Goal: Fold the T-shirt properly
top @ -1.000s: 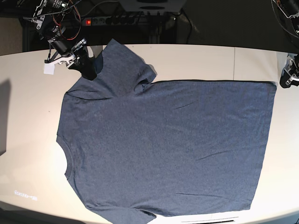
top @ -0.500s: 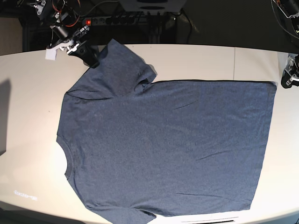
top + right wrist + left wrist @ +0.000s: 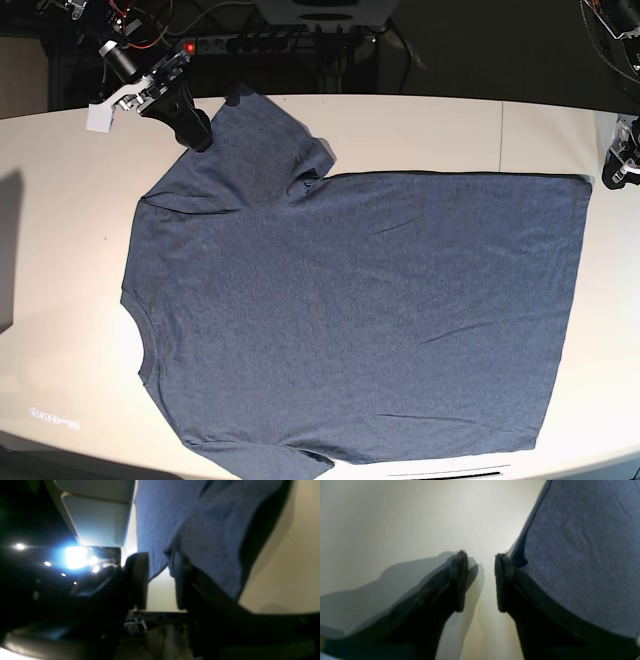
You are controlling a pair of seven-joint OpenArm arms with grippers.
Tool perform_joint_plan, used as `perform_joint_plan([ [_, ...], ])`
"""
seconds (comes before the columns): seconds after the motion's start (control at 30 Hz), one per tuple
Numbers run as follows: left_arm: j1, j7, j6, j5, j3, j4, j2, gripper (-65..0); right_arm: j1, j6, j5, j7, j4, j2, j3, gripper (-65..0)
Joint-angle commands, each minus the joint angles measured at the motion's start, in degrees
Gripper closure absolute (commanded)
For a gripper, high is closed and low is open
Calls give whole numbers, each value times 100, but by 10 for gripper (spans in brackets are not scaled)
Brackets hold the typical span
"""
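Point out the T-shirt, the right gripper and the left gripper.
T-shirt [image 3: 350,320]: base view, middle of the flat torso.
Right gripper [image 3: 160,580]: right wrist view, open gap between its fingertips.
Left gripper [image 3: 481,580]: left wrist view, open gap between its fingertips.

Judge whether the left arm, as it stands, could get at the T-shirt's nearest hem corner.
Probably yes: the left gripper hangs open just beside the T-shirt, with only bare table between its fingers and that corner.
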Motion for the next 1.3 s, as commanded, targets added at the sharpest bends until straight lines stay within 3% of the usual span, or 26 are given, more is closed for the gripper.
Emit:
perform_joint_plan([
  [0.0, -13, -15, -151, 39, -22, 74, -116, -225, -33, 420, 101, 101, 160, 33, 50, -191],
  [0.47, -15, -15, -151, 37, -22, 74, -114, -225, 13, 417, -745, 372, 684, 72, 1589, -191],
  [0.73, -13, 74, -149, 24, -22, 74, -111, -225, 354, 409, -1934, 664, 1248, 168, 1600, -191],
  [0.93, -15, 151, -149, 20, -22, 74, -114, -225, 682, 39, -2728, 614, 1248, 363, 1585, -191],
  [1.27, -15, 133, -149, 20, -22, 74, -114, -225, 682, -400, -2911, 269, 1246, 474, 1515, -191],
])
